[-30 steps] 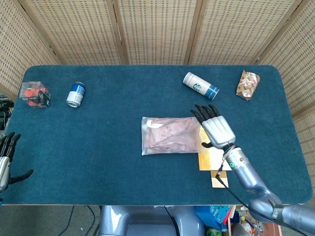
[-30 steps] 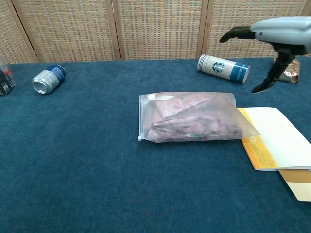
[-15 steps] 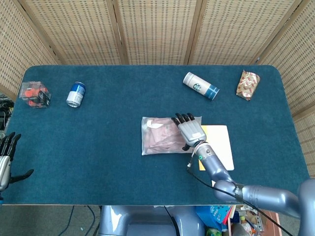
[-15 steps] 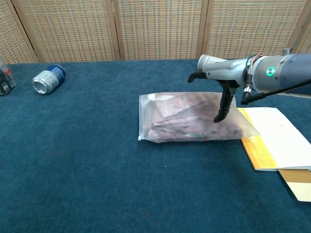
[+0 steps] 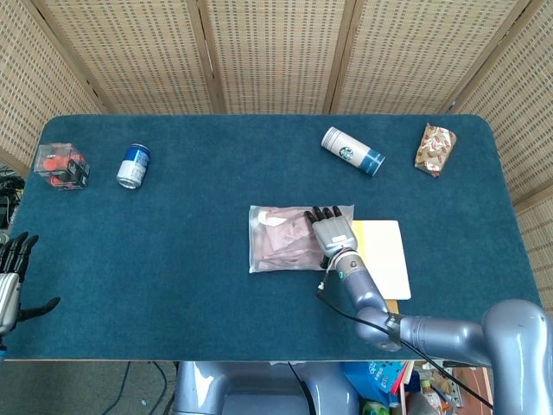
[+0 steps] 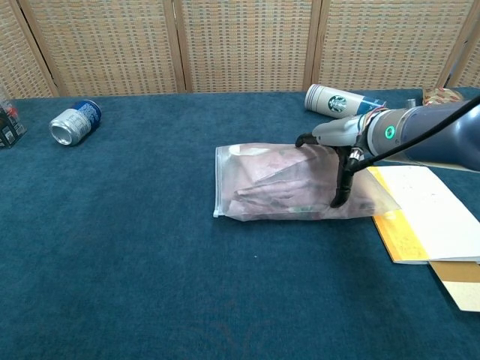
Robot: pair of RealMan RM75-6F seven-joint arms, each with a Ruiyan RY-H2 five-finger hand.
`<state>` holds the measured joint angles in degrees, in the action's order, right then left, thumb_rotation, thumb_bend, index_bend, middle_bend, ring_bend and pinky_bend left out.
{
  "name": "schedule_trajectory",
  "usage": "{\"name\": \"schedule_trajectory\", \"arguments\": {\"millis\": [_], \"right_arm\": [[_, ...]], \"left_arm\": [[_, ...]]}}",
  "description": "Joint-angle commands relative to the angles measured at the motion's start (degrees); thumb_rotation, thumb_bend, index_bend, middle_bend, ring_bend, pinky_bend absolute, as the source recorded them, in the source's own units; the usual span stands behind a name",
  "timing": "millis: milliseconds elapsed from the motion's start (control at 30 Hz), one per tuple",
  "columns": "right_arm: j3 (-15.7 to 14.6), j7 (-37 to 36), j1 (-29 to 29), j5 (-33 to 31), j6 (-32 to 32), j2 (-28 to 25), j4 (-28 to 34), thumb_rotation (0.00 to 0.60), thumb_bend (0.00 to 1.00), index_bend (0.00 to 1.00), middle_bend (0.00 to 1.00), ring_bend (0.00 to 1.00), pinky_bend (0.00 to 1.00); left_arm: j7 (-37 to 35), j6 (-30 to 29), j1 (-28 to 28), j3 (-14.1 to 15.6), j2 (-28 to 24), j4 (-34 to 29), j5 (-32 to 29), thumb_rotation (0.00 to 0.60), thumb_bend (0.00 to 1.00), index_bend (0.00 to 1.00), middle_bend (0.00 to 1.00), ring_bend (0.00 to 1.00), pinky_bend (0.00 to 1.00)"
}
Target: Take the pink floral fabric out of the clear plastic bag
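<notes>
A clear plastic bag (image 5: 281, 239) lies flat in the middle of the table, with the pink floral fabric (image 5: 289, 232) folded inside it. The chest view shows the same bag (image 6: 262, 187) and fabric (image 6: 281, 184), zip edge to the left. My right hand (image 5: 332, 232) lies spread on the bag's right end, palm down. In the chest view the right hand (image 6: 339, 139) arches over that end, thumb tip down on the plastic, nothing gripped. My left hand (image 5: 9, 282) hangs off the table's front left corner, fingers apart and empty.
A yellow and white booklet (image 5: 384, 256) lies just right of the bag, partly under it (image 6: 420, 214). A coffee cup (image 5: 352, 151) lies on its side behind; a snack packet (image 5: 435, 149) far right. A soda can (image 5: 133, 166) and clear box (image 5: 60, 165) lie far left.
My right hand swept left from above the booklet and came down onto the bag's right end; in the last half second it settled lower. The left hand stayed put.
</notes>
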<state>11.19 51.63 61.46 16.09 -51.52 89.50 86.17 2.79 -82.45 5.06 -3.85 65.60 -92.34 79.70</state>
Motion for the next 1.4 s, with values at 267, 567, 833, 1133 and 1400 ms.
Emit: {"name": "schedule_trajectory", "arguments": {"millis": [267, 567, 833, 1133, 1400], "right_arm": [[-2.4, -1.3, 0.5, 4.7, -0.7, 2.8, -4.6, 0.6, 0.23, 0.3, 0.4, 0.33, 0.45], [-4.0, -8.2, -2.6, 16.7, -1.7, 2.9, -5.7, 0.6, 0.9, 0.57, 0.61, 0.55, 0.68], [-2.2, -27.2, -7.7, 37.0, -1.4, -1.5, -3.3, 0.6, 0.93, 0.59, 0.62, 0.56, 0.68], [-2.5, -43.8, -11.0, 55.5, -6.0, -3.9, -4.9, 0.6, 0.93, 0.59, 0.62, 0.56, 0.68], [-1.1, -44.0, -11.0, 56.4, -6.3, -4.2, -4.0, 0.6, 0.93, 0.59, 0.62, 0.56, 0.68]], "left_arm": [[0.2, 0.6, 0.3, 0.0, 0.3, 0.3, -0.2, 0.6, 0.1, 0.0, 0.0, 0.0, 0.0], [-0.1, 1.3, 0.5, 0.0, 0.4, 0.5, -0.6, 0.6, 0.1, 0.0, 0.0, 0.0, 0.0], [-0.5, 3.7, 3.3, -1.7, 0.3, 0.1, -0.5, 0.6, 0.1, 0.0, 0.0, 0.0, 0.0], [-1.9, 15.6, 17.2, -10.2, -3.8, -4.1, 0.4, 0.6, 0.1, 0.09, 0.0, 0.0, 0.0], [-5.5, 22.5, 24.9, -12.3, -1.7, -2.8, 1.2, 0.6, 0.1, 0.29, 0.0, 0.0, 0.0]]}}
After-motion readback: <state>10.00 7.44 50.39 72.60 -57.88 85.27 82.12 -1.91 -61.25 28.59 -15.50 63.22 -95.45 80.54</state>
